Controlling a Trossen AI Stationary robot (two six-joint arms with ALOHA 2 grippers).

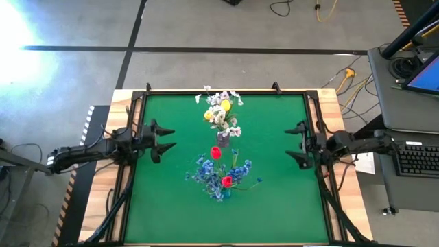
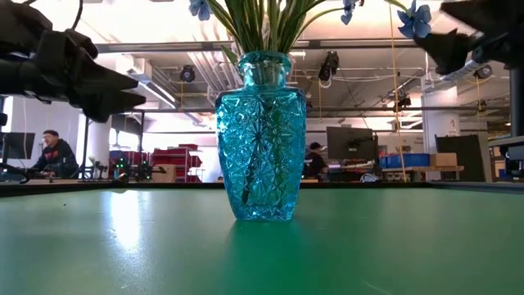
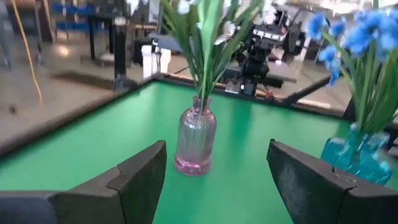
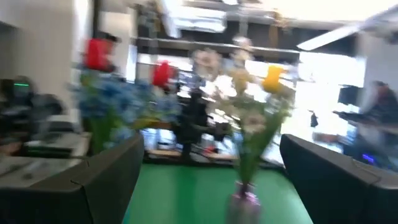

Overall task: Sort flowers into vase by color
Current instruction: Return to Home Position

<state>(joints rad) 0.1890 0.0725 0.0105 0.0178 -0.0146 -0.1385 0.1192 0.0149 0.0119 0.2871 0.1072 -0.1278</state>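
Observation:
Two vases stand on the green table [image 1: 274, 206]. A clear pink vase [image 3: 196, 146] toward the far edge holds white blossoms [image 1: 230, 127] and yellow tulips [image 1: 226, 105]. A blue cut-glass vase [image 2: 262, 139], nearer, holds blue blooms [image 1: 206, 175] and red tulips [image 1: 227, 181]. My left gripper [image 1: 164, 139] hovers open at the table's left edge, pointing level at the vases. At the right edge my right gripper [image 1: 291, 144] is open too and faces them. Neither has anything between its fingers.
A raised black frame [image 1: 130, 103] borders the table. A desk with a keyboard [image 1: 418, 159] and a screen stands off the right side. Green table lies open between each gripper and the vases. People sit in the room beyond [image 2: 53, 156].

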